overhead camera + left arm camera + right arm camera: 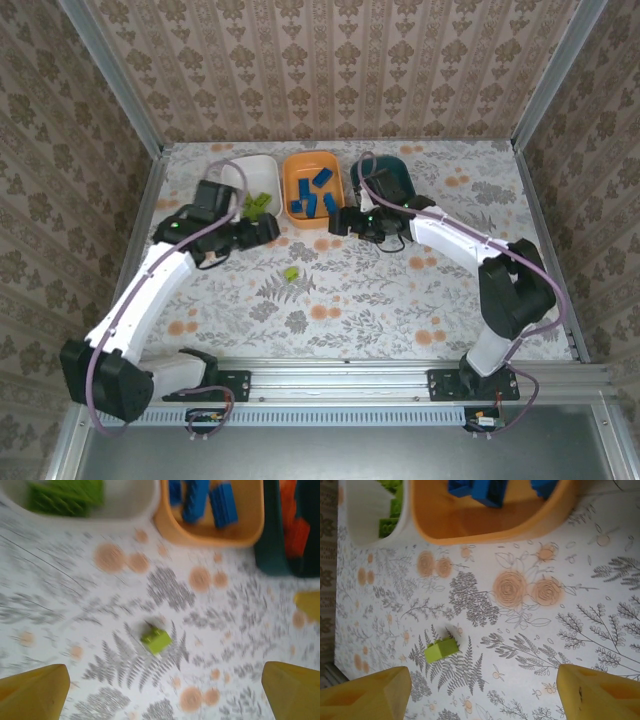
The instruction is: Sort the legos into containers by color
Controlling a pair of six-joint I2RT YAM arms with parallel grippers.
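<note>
Lab test cell: aluminium frame [340,385], wallpapered walls [330,70].

Table [400,290] bare around lime lego [291,272]; bowls [298,165] beyond

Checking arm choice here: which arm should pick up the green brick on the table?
Left, probably. The green brick sits centred ahead of the open left gripper, and the white bowl holding green bricks is on that side. For the right gripper it lies off to one side.
</note>
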